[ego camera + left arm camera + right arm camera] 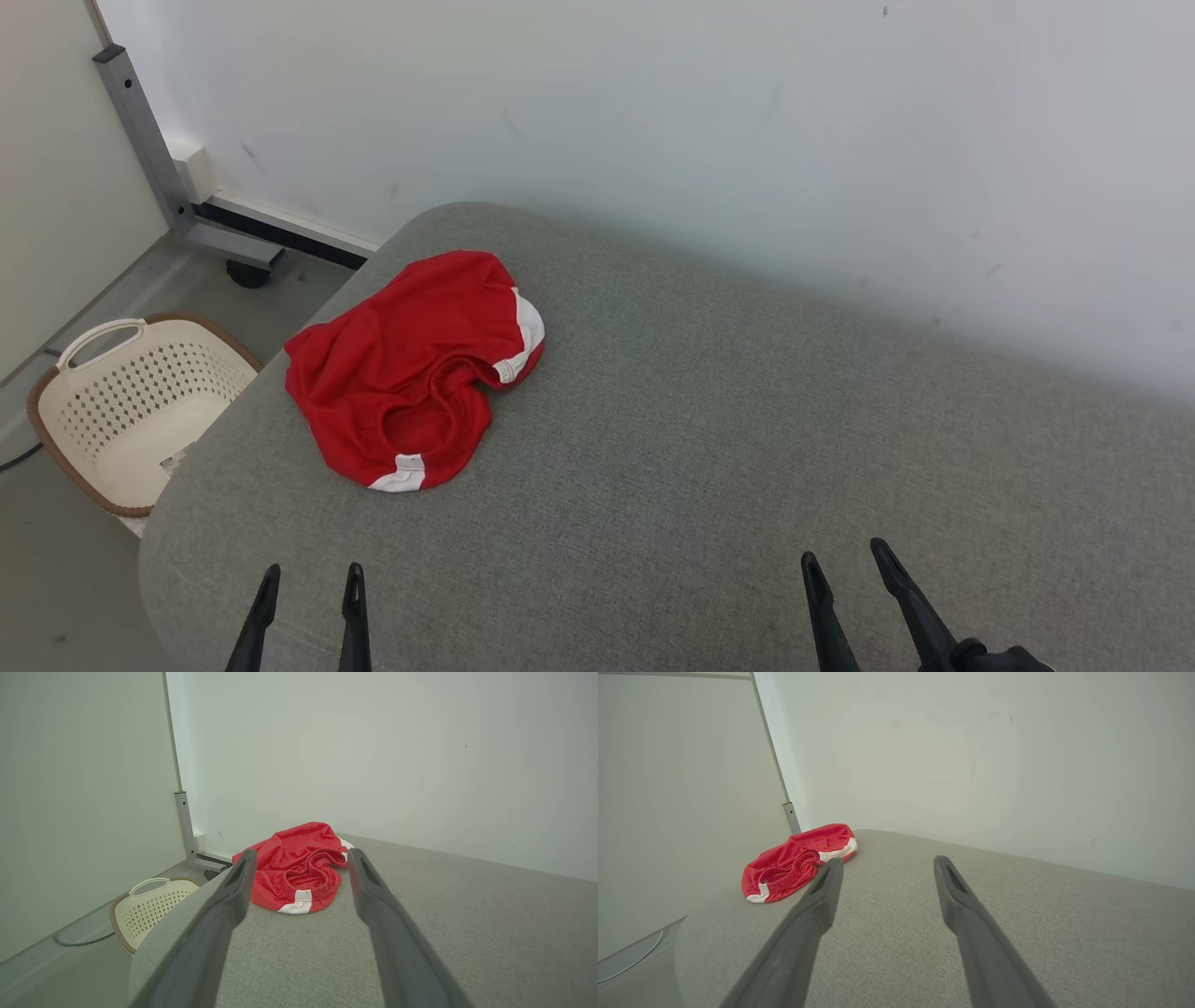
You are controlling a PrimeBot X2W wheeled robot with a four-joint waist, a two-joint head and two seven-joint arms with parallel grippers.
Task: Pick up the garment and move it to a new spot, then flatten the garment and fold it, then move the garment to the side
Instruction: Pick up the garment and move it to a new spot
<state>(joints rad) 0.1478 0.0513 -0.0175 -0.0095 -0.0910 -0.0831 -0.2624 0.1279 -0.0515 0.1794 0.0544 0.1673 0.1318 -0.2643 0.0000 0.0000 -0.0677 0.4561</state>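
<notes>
At far left on the floor, one cream basket (140, 387), partly hidden behind the grey table (747, 420). Low at the table's near edge, left gripper (314, 571), fingers spread, empty, cut off by the frame. Further right, one red garment (401, 373), crumpled near the table's far left corner, folds hiding its shape. Rightmost, right gripper (843, 553), likewise spread and empty.

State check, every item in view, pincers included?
garment: crumpled, unfolded, lying on table, unheld
left pincer: open, holding nothing, short of garment
right pincer: open, holding nothing, above table
basket: upright on floor beside table
</notes>
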